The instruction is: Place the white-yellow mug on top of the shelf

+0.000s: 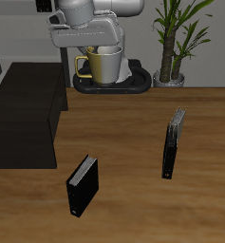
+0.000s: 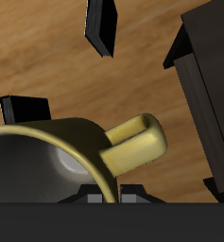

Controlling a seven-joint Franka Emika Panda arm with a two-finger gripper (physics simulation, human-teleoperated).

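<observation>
Shelf [image 1: 28, 114] sits on the counter [image 1: 123, 142], top bare. Two black books [image 1: 83, 185] stand nearer the front edge. Mug [image 1: 103, 63] is up off the counter at the back – fingers [image 1: 97, 47] clamped on its rim, handle toward the shelf.

The white-yellow mug [image 2: 76, 156] in the gripper [image 1: 103, 49] looks like glossy glazed ceramic, its handle smooth and shiny. Beneath it the table [image 1: 123, 133] shows grained brown wood with a soft sheen. The shelf [image 1: 28, 109] beside it is matt black, as are two books [image 1: 82, 185] below.
</observation>
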